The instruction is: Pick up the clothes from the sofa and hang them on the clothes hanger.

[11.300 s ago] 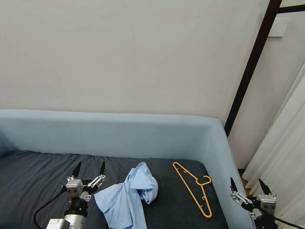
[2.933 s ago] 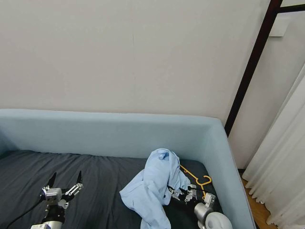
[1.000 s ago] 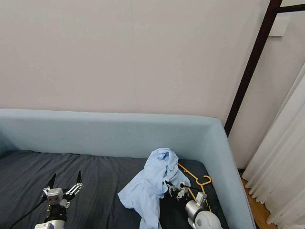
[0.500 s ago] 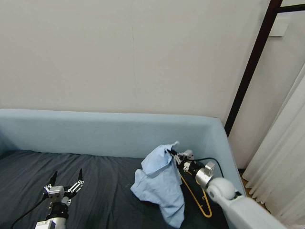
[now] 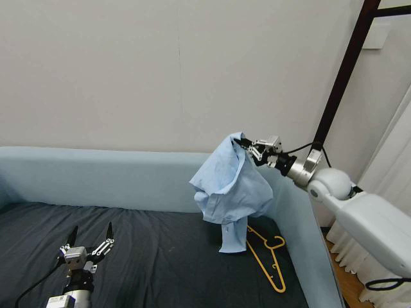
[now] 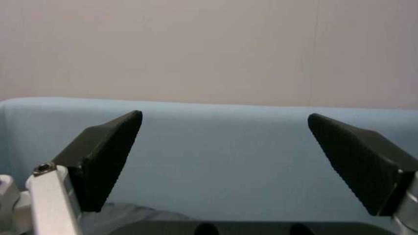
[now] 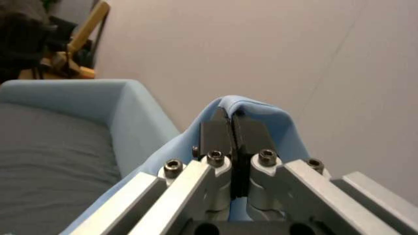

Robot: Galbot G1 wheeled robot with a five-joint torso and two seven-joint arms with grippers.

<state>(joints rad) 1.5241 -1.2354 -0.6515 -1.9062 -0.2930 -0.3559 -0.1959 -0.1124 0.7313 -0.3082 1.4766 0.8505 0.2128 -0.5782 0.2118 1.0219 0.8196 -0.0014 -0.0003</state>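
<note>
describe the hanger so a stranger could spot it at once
Find the light blue sofa and follow its dark seat to the robot's right end. The hanger lies flat there, below the hanging blue shirt: a thin orange-yellow outline with a hook.

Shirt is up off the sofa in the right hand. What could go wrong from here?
The right hand pinches just one fold of the light blue shirt, so the bunched cloth may slip free. Its hanging tail ends near the orange hanger on the sofa seat and could drag it. The left hand hovers open, far off.
</note>
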